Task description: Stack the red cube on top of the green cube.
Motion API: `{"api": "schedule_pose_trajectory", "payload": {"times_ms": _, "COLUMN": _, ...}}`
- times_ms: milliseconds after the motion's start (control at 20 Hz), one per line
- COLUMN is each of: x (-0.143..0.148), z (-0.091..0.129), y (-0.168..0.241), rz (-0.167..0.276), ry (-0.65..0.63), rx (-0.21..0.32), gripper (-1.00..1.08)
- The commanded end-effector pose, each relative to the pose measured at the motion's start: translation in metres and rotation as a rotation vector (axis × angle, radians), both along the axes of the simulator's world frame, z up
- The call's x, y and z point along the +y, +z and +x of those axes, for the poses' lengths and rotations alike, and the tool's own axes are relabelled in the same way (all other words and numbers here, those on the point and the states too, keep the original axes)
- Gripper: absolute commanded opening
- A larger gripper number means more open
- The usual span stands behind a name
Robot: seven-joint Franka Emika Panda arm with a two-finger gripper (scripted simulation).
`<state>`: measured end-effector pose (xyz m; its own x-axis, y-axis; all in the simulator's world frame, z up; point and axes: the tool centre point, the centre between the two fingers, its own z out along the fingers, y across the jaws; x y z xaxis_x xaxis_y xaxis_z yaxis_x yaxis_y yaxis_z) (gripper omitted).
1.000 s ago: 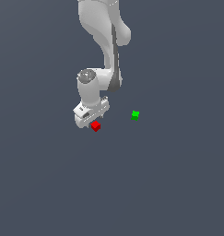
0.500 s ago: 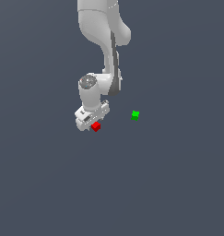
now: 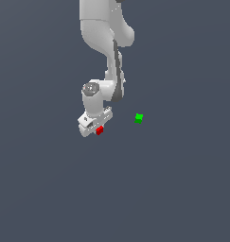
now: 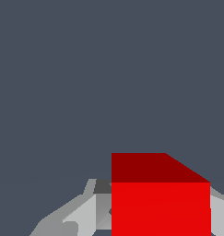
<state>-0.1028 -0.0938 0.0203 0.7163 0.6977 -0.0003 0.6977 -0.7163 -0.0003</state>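
Note:
The red cube [image 3: 99, 130] lies on the grey floor, right under the white hand. My gripper [image 3: 97, 128] has come down over it, and its fingers stand on either side of the cube. In the wrist view the red cube [image 4: 160, 207] fills the space between the grey fingers [image 4: 85, 214], which sit close against its sides. I cannot tell whether they press on it. The green cube [image 3: 138, 118] lies apart, toward the exterior view's right of the red one, and is out of the wrist view.
The white arm [image 3: 104, 42] reaches down from above the cubes in the exterior view. The plain dark grey floor [image 3: 173, 189] lies all around.
The gripper has come down onto the red cube and shifted slightly to the exterior view's right. Neither cube has moved.

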Motion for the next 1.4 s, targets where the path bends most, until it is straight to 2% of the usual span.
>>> {"api": "schedule_pose_trajectory", "payload": {"times_ms": 0, "x": 0.0, "z": 0.0, "y": -0.001, "rz": 0.0, "ry": 0.0, "rx": 0.0, "gripper": -1.0}}
{"api": "schedule_pose_trajectory", "payload": {"times_ms": 700, "x": 0.0, "z": 0.0, "y": 0.009, "rz": 0.0, "ry": 0.0, "rx": -0.001, "gripper": -1.0}}
{"api": "schedule_pose_trajectory", "payload": {"times_ms": 1350, "x": 0.0, "z": -0.001, "y": 0.08, "rz": -0.001, "ry": 0.0, "rx": -0.001, "gripper": -1.0}}
